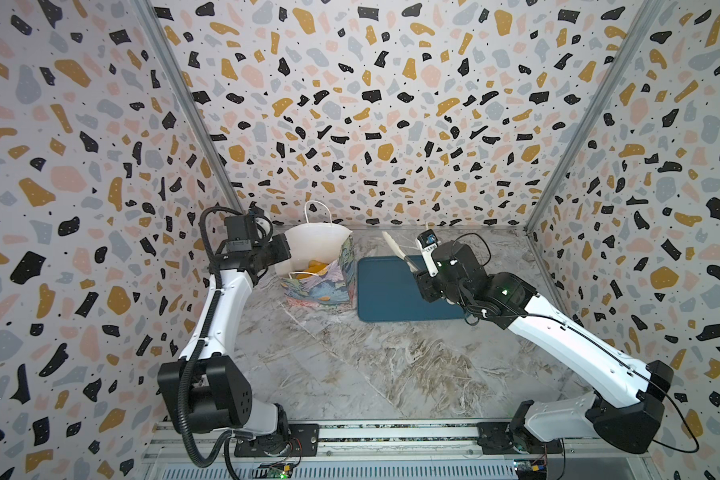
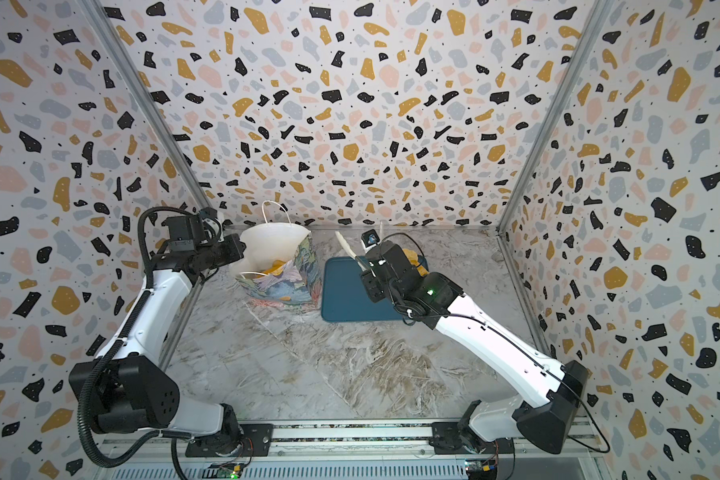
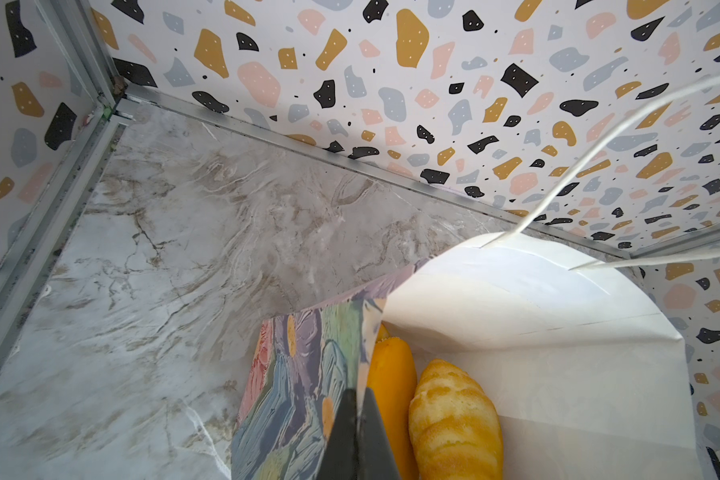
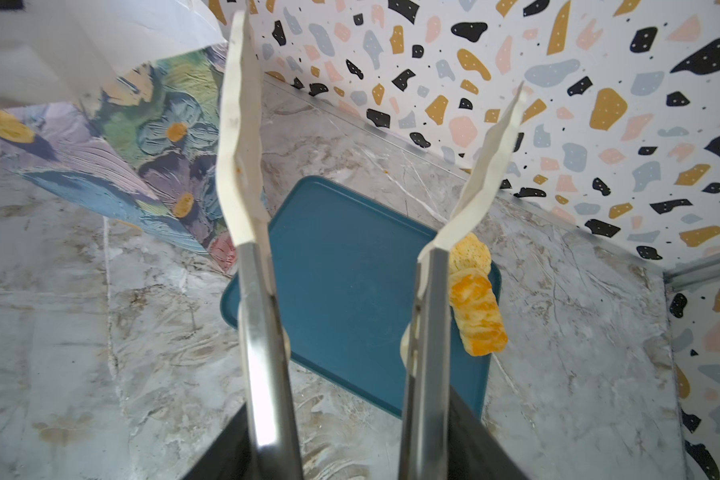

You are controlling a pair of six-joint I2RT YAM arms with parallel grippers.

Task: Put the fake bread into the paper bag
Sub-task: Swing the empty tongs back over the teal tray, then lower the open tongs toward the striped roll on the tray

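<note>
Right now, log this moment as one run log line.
left hand: shut on paper bag rim | right hand: holds empty tongs | tray: two breads remaining

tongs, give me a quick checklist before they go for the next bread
1. Empty and spread: metal tongs with white tips - ok.
2. Right jaws gripping the tongs' handles - ok.
3. Mouth open, left jaws shut on its wall: flowered paper bag - ok.
4. Targets in view: striped orange roll and pale speckled bun at a corner of the flat dark-blue tray - ok.
5. Tips straddling the roll - not ok, it lies outside their gap.
6. Room above the golden breads already in the bag - ok.
</note>
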